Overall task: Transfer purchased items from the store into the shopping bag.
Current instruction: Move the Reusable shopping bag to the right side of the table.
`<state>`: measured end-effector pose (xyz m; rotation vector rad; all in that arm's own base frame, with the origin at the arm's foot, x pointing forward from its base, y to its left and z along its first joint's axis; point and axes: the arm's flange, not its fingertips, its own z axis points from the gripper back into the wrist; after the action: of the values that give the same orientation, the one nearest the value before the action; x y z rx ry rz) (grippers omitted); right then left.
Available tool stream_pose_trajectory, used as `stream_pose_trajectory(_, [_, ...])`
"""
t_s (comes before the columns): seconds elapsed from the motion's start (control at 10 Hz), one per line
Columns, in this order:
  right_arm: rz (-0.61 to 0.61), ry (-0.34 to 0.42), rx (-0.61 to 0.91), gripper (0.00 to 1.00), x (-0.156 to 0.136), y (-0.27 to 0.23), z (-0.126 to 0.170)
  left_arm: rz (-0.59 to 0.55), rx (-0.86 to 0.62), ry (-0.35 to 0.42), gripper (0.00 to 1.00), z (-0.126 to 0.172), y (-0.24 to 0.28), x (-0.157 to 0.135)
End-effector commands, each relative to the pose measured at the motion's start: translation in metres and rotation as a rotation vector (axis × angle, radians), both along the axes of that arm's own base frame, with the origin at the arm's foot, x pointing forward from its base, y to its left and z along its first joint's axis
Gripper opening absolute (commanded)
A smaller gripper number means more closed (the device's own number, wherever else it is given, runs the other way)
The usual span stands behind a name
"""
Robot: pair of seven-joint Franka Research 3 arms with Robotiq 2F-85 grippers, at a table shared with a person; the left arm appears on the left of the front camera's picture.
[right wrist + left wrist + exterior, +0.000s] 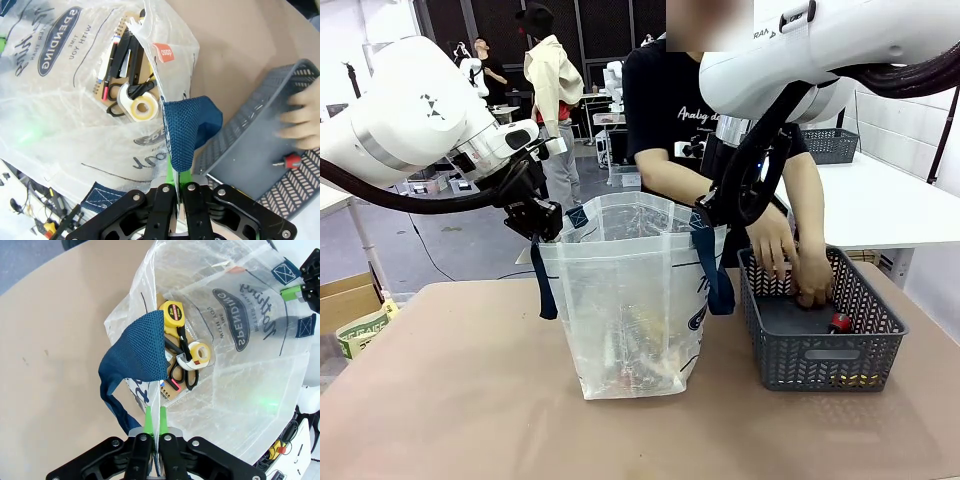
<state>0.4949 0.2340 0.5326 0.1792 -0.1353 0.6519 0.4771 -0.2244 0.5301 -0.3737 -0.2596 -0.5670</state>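
Observation:
The shopping bag [635,300] stands upright mid-table, translucent white with navy straps, its mouth stretched wide. My left gripper [548,225] is shut on its left rim [154,412] by a blue strap [140,352]. My right gripper [705,210] is shut on the opposite rim [177,175]. Inside lie purchased items: a yellow tape measure [172,312], a tape roll [139,107] and scissors [177,372]. The store [820,350], a dark grey lattice basket, sits right of the bag. The person's hands [800,270] reach into it near a small red-and-black item [839,322].
A second grey basket [830,145] rests on the white table at the back right. A cardboard box [345,295] stands off the table's left edge. Bare brown tabletop [450,400] stretches left of and in front of the bag.

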Motion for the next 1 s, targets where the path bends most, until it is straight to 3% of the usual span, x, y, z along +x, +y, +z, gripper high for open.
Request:
stream_pose_trajectory(0.0, [-0.002,0.001,0.000,0.00,0.0003,-0.0009,-0.0005,0.005,0.003,-0.007,0.00,0.0014,0.0004,0.0004])
stream_pose_trajectory(0.9, [-0.002,0.001,0.000,0.00,0.0003,-0.0009,-0.0005,0.005,0.003,-0.007,0.00,0.0014,0.0004,0.0004])
